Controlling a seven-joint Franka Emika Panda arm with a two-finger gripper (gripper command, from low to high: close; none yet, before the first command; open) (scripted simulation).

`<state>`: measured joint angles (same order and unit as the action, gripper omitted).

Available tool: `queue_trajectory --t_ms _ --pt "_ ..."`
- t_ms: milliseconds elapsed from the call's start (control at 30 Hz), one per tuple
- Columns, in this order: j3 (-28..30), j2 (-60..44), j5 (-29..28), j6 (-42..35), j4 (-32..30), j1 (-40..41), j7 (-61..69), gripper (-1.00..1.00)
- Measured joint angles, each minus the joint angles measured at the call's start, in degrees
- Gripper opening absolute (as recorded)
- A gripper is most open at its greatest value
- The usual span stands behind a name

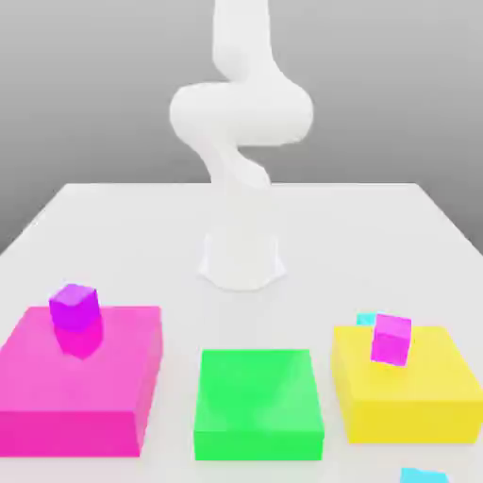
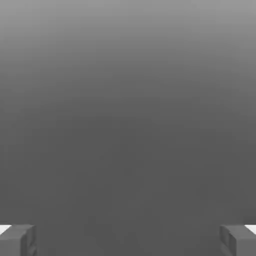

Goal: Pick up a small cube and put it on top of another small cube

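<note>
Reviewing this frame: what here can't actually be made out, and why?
- Cyan cube in the exterior view: mostly hidden behind the yellow block and the magenta cube; its full shape is unclear.
- Second cyan cube: cut off by the exterior view's lower edge.
- Purple cube on the pink block: its underside merges with a reflection, so contact is unclear.
- End effector: fingertips spread wide at the hand view's corners over plain grey.

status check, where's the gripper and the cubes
Gripper open, holding nothing. Cyan cube on table behind yellow block. Purple cube on pink block. Nothing stacked.
</note>
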<state>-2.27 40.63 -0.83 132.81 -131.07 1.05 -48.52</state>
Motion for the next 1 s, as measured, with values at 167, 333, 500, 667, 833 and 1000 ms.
queue_trajectory --t_ms 167,333,500,667,833,1000 --pt "-4.73 -10.64 -2.17 2.08 1.47 1.96 -5.9 0.0" --pt "-8.98 -20.99 -5.14 4.13 2.89 3.26 -12.2 0.0" --pt "-12.13 -31.45 -8.85 6.03 4.34 3.38 -19.05 0.0" --pt "-13.43 -41.91 -12.22 7.95 5.79 1.36 -25.64 0.0" --pt "-13.61 -52.08 -14.05 10.1 7.17 -0.91 -31.16 0.0" --pt "-13.93 -61.79 -13.86 12.58 8.43 -3.44 -35.32 0.0"
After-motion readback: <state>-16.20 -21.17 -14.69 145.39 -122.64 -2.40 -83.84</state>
